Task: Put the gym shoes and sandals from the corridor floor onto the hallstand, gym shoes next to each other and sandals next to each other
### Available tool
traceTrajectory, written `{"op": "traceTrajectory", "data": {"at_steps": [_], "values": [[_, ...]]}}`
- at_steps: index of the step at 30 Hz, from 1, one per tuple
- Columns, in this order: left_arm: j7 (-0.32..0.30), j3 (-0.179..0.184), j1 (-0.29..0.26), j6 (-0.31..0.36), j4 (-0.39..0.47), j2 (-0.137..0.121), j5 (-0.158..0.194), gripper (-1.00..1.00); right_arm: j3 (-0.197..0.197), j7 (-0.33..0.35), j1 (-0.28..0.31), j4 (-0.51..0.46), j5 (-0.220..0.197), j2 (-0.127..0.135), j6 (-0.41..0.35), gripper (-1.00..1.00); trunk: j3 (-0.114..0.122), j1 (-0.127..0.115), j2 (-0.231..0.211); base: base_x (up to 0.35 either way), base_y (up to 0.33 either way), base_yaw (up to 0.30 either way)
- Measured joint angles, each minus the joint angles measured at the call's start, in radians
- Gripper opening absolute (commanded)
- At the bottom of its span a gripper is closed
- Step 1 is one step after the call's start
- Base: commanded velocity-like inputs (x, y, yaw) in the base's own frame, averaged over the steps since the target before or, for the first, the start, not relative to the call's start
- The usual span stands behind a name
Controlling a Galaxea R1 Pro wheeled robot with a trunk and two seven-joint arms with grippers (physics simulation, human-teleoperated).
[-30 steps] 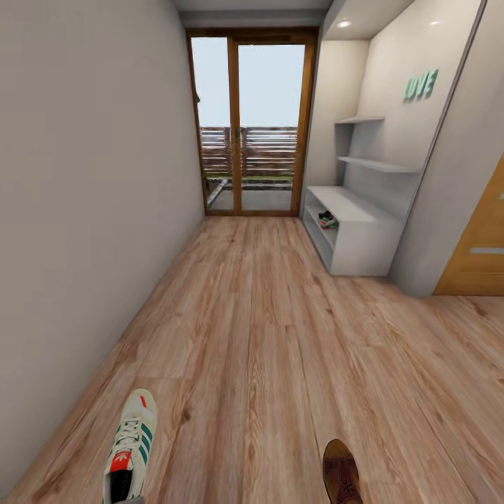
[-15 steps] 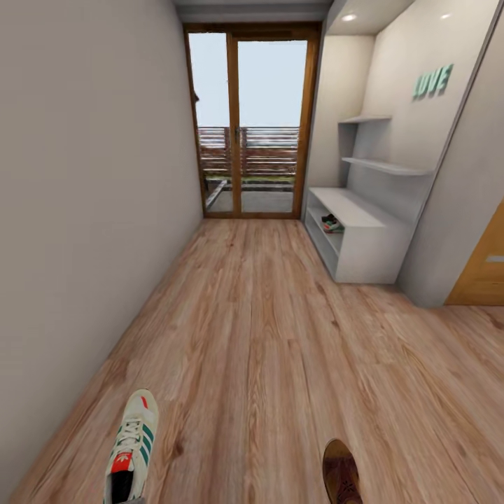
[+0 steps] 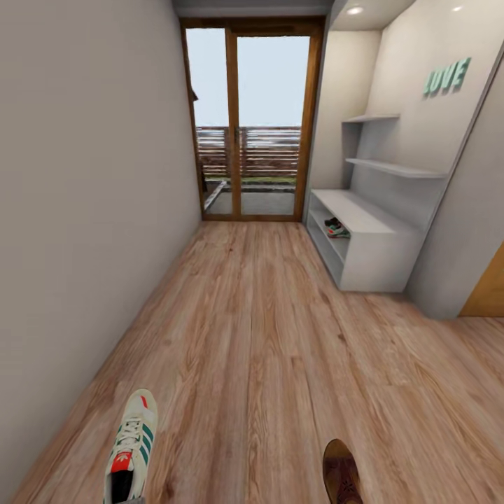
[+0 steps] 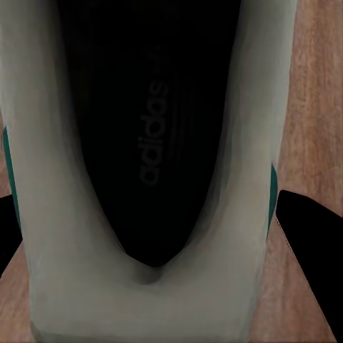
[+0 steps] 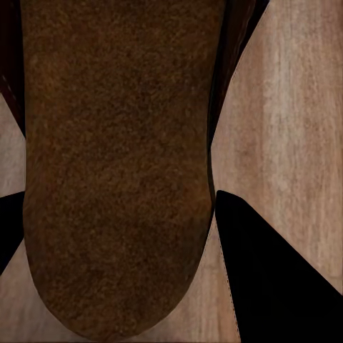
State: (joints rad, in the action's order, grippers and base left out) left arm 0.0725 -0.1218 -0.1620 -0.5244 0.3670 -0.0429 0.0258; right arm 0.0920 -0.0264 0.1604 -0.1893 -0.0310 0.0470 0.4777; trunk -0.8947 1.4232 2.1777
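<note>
My left fingers (image 4: 314, 250) grip a white green-striped lace-up sneaker (image 3: 131, 448), my right fingers (image 5: 264, 264) a flat brown sandal (image 3: 341, 472); I'm carrying both along the wood-plank corridor floor (image 3: 266, 336); next, approach the low white hallstand (image 3: 367, 241), where another sneaker (image 3: 337, 227) sits shelved

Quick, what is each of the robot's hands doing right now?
Left gripper: shut on a gym shoe.
Right gripper: shut on a sandal.

Hallstand (image 3: 371, 241) ahead right; gym shoe (image 3: 131, 446) left of sandal (image 3: 341, 472).
</note>
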Motion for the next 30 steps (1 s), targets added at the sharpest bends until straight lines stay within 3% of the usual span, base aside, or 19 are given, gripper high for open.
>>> {"op": "traceTrajectory", "data": {"at_steps": [30], "values": [[-0.001, -0.003, 0.0, 0.0, -0.001, -0.008, 0.003, -1.0, -0.001, -0.002, 0.0, 0.0, -0.001, 0.0, 0.0, -1.0, 0.0, 0.0, 0.0, 0.339, 0.0, 0.0]]}}
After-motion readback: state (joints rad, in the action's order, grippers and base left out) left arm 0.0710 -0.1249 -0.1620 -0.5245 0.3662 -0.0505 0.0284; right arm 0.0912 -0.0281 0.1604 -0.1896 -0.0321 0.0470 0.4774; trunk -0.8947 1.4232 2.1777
